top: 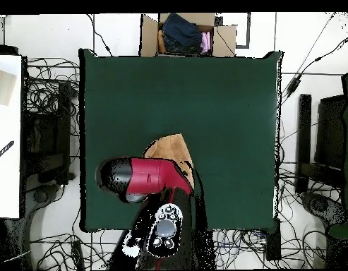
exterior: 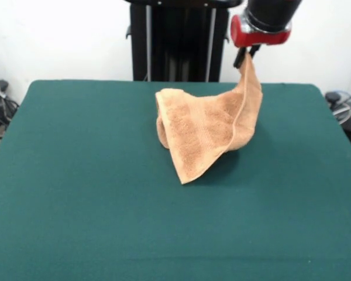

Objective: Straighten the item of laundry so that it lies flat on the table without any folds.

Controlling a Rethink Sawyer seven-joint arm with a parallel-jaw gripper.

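Note:
The item of laundry (exterior: 207, 126) is a light orange-tan towel, bunched and folded, with one corner pulled up off the table (exterior: 76, 205). My gripper (exterior: 246, 56) hangs at the top right of the front view, shut on that raised corner. The towel's lower part rests on the green cloth and comes to a point toward the front. In the overhead view only a tan patch of the item of laundry (top: 171, 149) shows, the remainder hidden under my red and black arm (top: 145, 176); the gripper itself is covered there.
A cardboard box (top: 185, 34) holding dark and pink clothes stands beyond the table's far edge in the overhead view. Cables and equipment (top: 46, 134) lie on the floor around the table (top: 226, 106). A black pedestal (exterior: 175, 41) rises behind the towel.

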